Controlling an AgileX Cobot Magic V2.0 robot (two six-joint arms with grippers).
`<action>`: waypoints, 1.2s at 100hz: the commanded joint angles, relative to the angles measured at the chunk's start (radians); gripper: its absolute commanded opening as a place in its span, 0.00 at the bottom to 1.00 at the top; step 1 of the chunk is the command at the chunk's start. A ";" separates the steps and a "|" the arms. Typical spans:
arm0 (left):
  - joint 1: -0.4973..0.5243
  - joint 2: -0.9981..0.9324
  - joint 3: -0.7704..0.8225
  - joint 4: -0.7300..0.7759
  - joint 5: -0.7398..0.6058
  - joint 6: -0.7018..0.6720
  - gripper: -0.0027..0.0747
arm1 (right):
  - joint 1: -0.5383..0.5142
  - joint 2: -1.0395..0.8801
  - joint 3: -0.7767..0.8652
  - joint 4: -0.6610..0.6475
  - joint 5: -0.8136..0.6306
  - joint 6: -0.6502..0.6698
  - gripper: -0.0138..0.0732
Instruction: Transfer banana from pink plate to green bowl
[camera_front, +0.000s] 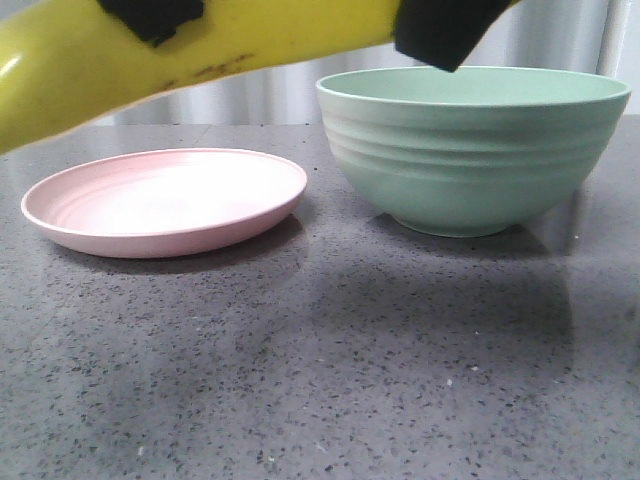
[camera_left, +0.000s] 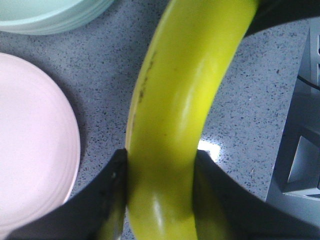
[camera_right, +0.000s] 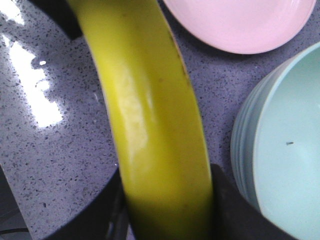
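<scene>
The yellow banana (camera_front: 200, 50) hangs in the air close to the front camera, high above the table, with its left end lower. My left gripper (camera_front: 150, 18) and my right gripper (camera_front: 445, 30) are both shut on it. In the left wrist view the banana (camera_left: 175, 115) sits between the left gripper's (camera_left: 160, 157) black jaws. In the right wrist view the banana (camera_right: 150, 110) sits between the right gripper's (camera_right: 167, 175) jaws. The pink plate (camera_front: 165, 200) lies empty on the left. The green bowl (camera_front: 470, 150) stands to its right, and its inside (camera_right: 290, 150) looks empty.
The grey speckled table (camera_front: 320, 380) carries only the plate and the bowl. A grey metal frame (camera_left: 300, 150) stands at the table's edge in the left wrist view. Bright light patches (camera_right: 35, 85) reflect off the table.
</scene>
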 joint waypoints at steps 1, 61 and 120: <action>-0.006 -0.033 -0.030 -0.064 0.027 -0.020 0.20 | -0.006 -0.021 -0.032 -0.042 -0.034 0.026 0.07; -0.006 -0.081 -0.030 0.039 0.031 -0.057 0.59 | -0.009 -0.052 -0.032 -0.054 -0.017 0.040 0.07; -0.006 -0.296 -0.030 0.139 0.020 -0.182 0.59 | -0.070 -0.128 -0.032 -0.287 0.022 0.266 0.07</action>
